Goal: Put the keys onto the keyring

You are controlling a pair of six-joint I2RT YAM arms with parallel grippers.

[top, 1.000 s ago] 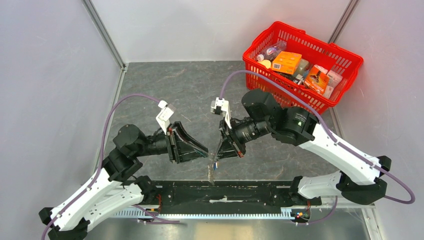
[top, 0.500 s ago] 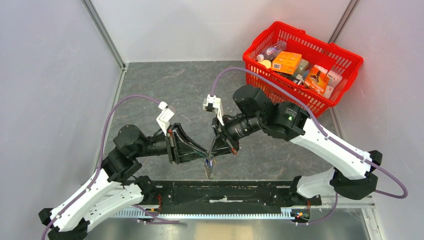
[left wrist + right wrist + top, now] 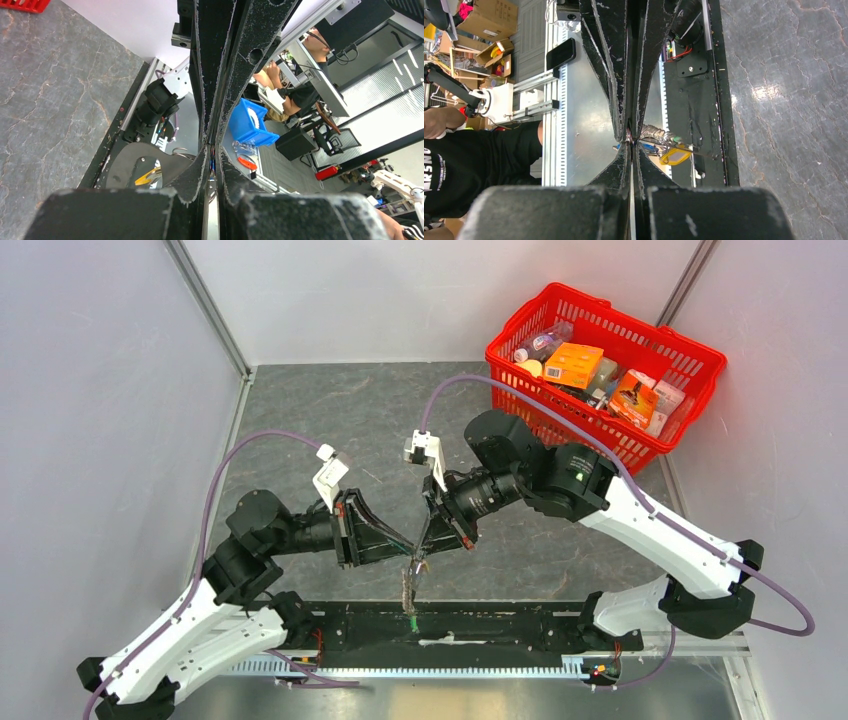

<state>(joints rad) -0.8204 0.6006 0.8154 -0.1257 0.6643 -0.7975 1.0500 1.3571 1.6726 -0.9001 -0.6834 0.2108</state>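
Now the claws, already close a moment ago, are together — right claw clamping the keyring, left claw pinching what seems a key — so threading is likely starting.

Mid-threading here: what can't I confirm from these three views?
Top external: whether anything is threaded onto the keyring; too small where the grippers meet.
Left wrist: what the left gripper pinches; only a sliver shows in its grip.
Right wrist: the ring's opening; the right gripper hides it, only chain and yellow tag show.
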